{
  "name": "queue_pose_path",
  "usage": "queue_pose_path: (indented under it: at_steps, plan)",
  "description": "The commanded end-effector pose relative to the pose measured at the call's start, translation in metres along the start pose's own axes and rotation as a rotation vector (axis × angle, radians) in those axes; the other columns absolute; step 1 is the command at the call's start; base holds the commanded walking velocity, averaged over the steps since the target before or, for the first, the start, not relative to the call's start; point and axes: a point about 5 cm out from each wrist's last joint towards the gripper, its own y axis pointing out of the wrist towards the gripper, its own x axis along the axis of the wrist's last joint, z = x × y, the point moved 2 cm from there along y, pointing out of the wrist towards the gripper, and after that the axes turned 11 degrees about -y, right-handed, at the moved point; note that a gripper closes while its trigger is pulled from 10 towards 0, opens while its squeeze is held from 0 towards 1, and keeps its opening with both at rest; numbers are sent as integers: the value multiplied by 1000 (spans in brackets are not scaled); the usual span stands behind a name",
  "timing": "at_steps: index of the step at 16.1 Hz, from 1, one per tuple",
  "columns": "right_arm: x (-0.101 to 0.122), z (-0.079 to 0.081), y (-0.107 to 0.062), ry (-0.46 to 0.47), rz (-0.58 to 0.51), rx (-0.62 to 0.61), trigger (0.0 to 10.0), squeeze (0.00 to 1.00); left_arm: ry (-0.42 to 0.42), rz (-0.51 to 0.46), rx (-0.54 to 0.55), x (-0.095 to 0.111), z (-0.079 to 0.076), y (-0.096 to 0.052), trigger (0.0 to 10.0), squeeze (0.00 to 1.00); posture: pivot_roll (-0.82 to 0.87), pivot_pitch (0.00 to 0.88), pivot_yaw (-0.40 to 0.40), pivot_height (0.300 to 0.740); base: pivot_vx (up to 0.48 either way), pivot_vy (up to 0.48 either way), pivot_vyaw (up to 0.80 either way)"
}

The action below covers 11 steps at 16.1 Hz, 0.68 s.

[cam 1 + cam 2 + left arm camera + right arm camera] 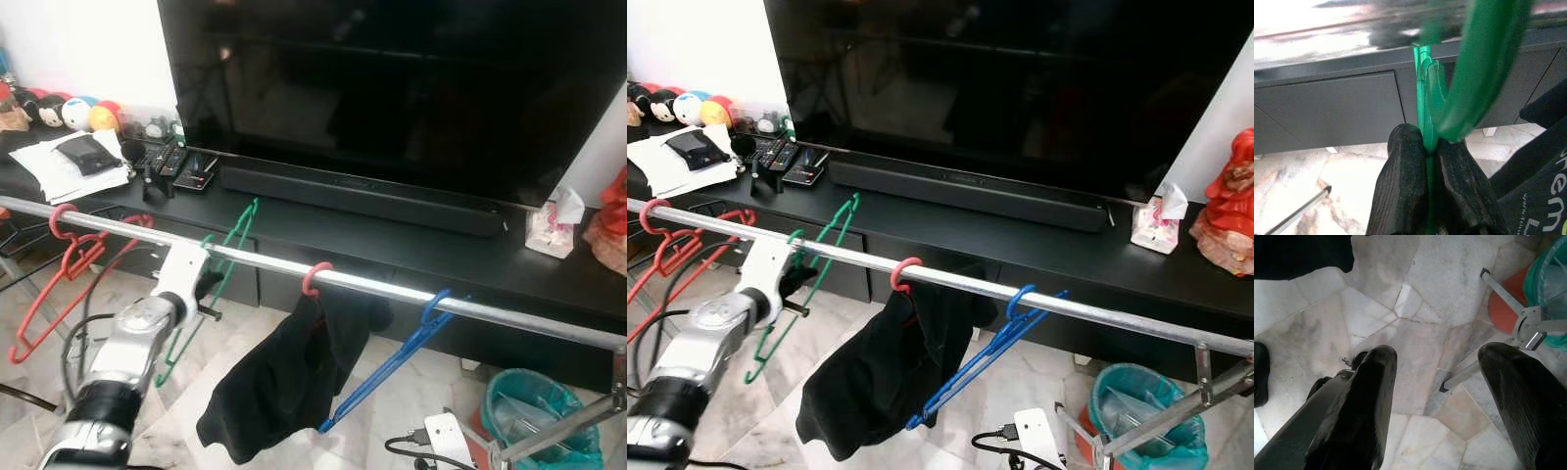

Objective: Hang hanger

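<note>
Left hand [1426, 152] pinching slim green plastic hanger [1422, 93] at steel rail [392, 291]

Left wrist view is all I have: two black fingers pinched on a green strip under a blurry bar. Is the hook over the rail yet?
Observer: Yes. The green hanger has its hook looped over the metal rail, with the left hand clamped on it just below the hook.
Operator: What hangs beside it?
Observer: Toward the robot's right, a red hanger carrying a black garment, then a blue hanger. More red hangers hang on the left.
Operator: And my other arm?
Observer: The right hand is open, pointing down at the marble floor near a rack foot.
</note>
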Motion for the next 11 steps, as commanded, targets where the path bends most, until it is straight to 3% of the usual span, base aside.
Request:
queue_pose_path:
  at_steps: [1,5,7,8,11]
  plan:
    - [-1,-1,0,12,2,-10,10000,0,20,21,4,2,-2,5,10000,0,91,0,-52,740,0,0,0]
    - [-1,-1,0,16,1,-9,10000,0,36,65,-12,-5,-9,9,10000,0,90,0,-51,740,0,0,0]
    - [0,-1,0,16,1,-9,10000,0,36,50,-22,-3,-10,8,10000,800,92,0,-53,740,0,0,0]
    - [0,-1,0,14,0,-8,10000,0,34,37,-25,-2,-10,7,10000,1000,92,0,-53,740,0,0,0]
    - [0,-2,0,11,0,-8,10000,0,16,-36,-20,9,-8,3,10000,1000,101,0,-59,740,0,0,0]
